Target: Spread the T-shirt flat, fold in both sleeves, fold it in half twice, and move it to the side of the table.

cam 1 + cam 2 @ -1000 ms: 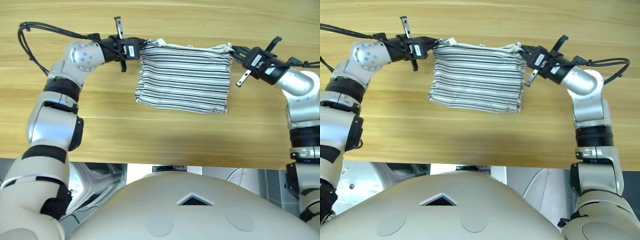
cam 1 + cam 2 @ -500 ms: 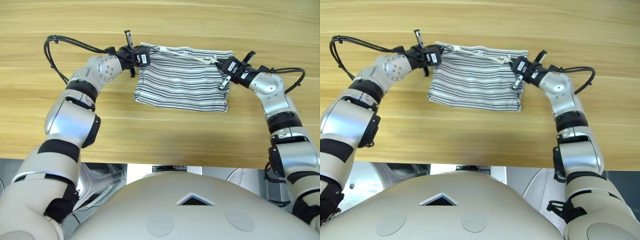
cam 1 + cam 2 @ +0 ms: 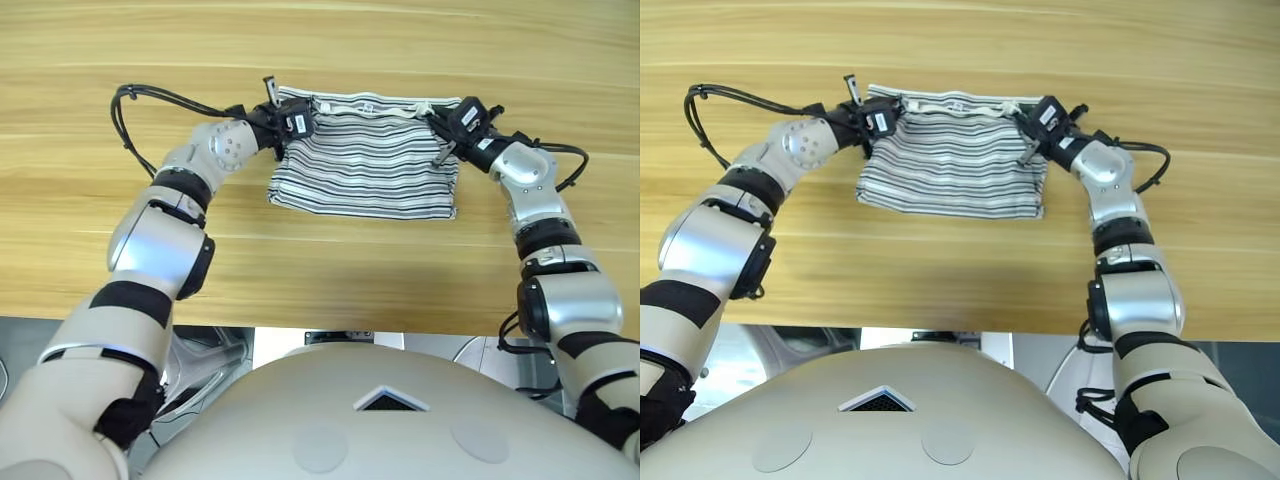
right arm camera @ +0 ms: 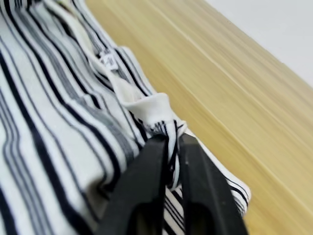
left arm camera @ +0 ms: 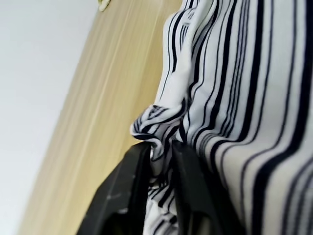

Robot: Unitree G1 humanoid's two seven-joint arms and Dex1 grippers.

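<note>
The black-and-white striped T-shirt (image 3: 365, 160) lies folded into a rectangle on the wooden table (image 3: 300, 260), its white collar along the far edge. My left gripper (image 3: 283, 108) is shut on the shirt's far left corner; the left wrist view shows a pinch of striped cloth (image 5: 156, 127) between its black fingers (image 5: 129, 186). At the far right corner my right gripper (image 3: 437, 117) is shut on the cloth, with a bunch of fabric (image 4: 164, 120) clamped between its fingers (image 4: 146, 186). Both held corners sit just above the folded stack.
Bare wood stretches to both sides of the shirt and toward me. The table's near edge (image 3: 300, 325) runs across the lower middle of the head view. Black cables (image 3: 140, 100) loop off the left forearm above the tabletop.
Both grippers have carried the shirt's far edge down toward the table and a little inward. The arms have bent in closer, and the shirt's rectangle looks shorter front to back.
</note>
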